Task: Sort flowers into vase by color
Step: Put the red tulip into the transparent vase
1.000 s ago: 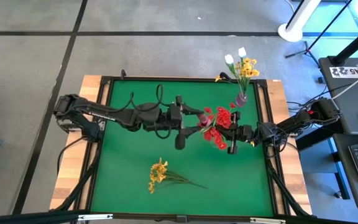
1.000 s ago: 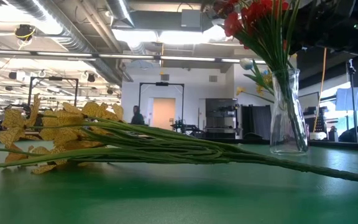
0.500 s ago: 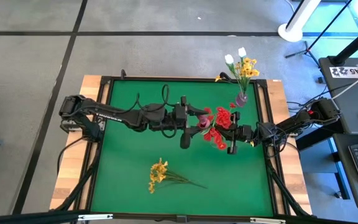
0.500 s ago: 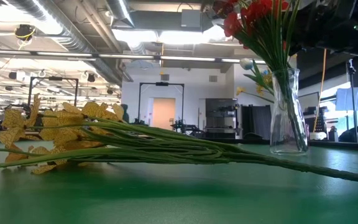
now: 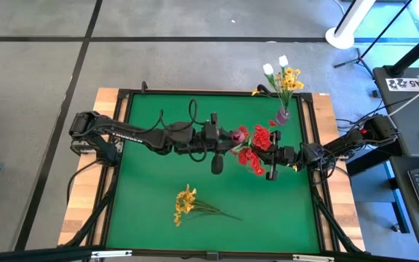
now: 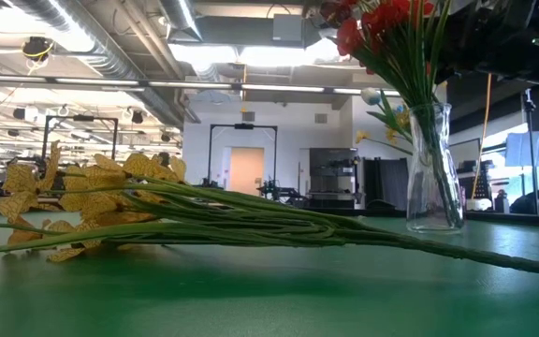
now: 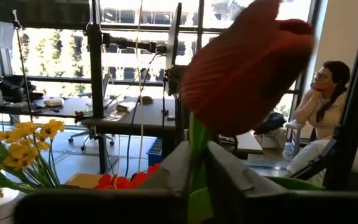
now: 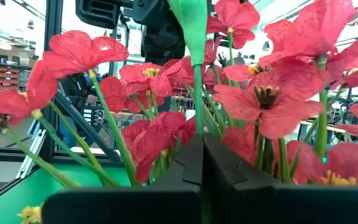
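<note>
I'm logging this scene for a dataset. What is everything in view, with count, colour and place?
Table: one, green top with wooden edges, centre of the room.
Red flowers: one bunch, green stems, right of the table's middle, between the two arms.
Dark pink bud: one, green stem, at the left end effector.
Yellow flowers: one bunch, lying flat near the front of the table.
Vases: two, one purple, far right corner, holding white and yellow flowers, and one clear glass, holding the red flowers.
Person: one, seated in the room beyond the table.
Left end effector: shut on the dark pink bud's stem.
Right end effector: shut on the dark pink bud's stem.
</note>
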`<move>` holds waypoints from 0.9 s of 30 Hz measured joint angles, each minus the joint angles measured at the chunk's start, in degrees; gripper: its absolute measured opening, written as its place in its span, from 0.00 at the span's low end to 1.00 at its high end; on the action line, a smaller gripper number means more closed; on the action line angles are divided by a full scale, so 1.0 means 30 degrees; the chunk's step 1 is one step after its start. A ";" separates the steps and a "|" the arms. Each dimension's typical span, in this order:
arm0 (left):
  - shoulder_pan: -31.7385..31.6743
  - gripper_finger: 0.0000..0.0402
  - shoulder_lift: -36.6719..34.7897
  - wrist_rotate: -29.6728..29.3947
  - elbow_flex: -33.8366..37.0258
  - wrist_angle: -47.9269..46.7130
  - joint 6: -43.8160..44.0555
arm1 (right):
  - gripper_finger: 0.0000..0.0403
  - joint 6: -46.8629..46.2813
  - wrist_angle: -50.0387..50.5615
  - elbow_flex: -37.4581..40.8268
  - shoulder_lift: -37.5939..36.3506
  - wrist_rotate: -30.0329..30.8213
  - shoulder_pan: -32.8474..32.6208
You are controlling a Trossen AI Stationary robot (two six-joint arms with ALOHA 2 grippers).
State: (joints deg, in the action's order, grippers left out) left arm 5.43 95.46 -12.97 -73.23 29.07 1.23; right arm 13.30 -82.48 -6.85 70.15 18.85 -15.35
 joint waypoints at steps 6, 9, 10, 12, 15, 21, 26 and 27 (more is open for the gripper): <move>0.0007 0.02 0.0000 -0.0036 0.0000 0.0063 0.0134 | 0.08 -0.0517 0.0059 0.0000 -0.0168 0.0357 0.0000; 0.0000 0.01 0.0007 -0.0036 0.0000 0.0034 0.0205 | 0.13 -0.0564 0.0138 0.0000 -0.0168 0.0364 0.0000; 0.0000 0.01 0.0007 -0.0036 0.0000 0.0044 0.0207 | 0.14 -0.0628 0.0156 0.0000 -0.0168 0.0364 0.0000; -0.0007 0.01 0.0007 -0.0036 0.0000 0.0048 0.0212 | 0.18 -0.0897 0.0202 0.0000 -0.0168 0.0375 0.0000; -0.0007 0.01 0.0007 -0.0029 0.0000 0.0041 0.0212 | 0.23 -0.1066 0.0526 0.0000 -0.0175 0.0846 0.0000; 0.0067 0.00 0.0015 0.0095 -0.0627 -0.0166 0.0047 | 0.30 -0.1518 0.1115 0.0000 -0.0175 0.1049 0.0000; 0.0233 0.00 0.0015 0.0146 -0.1678 -0.1624 -0.0462 | 0.31 -0.1734 0.1144 0.0003 -0.0175 0.1054 0.0000; 0.0233 0.00 0.0015 0.0153 -0.1915 -0.2079 -0.0533 | 0.31 -0.1730 0.1144 0.0000 -0.0175 0.1056 0.0000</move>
State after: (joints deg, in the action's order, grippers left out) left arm 6.13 95.50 -12.51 -78.98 22.83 -0.37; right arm 8.11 -79.05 -6.85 69.63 22.02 -15.35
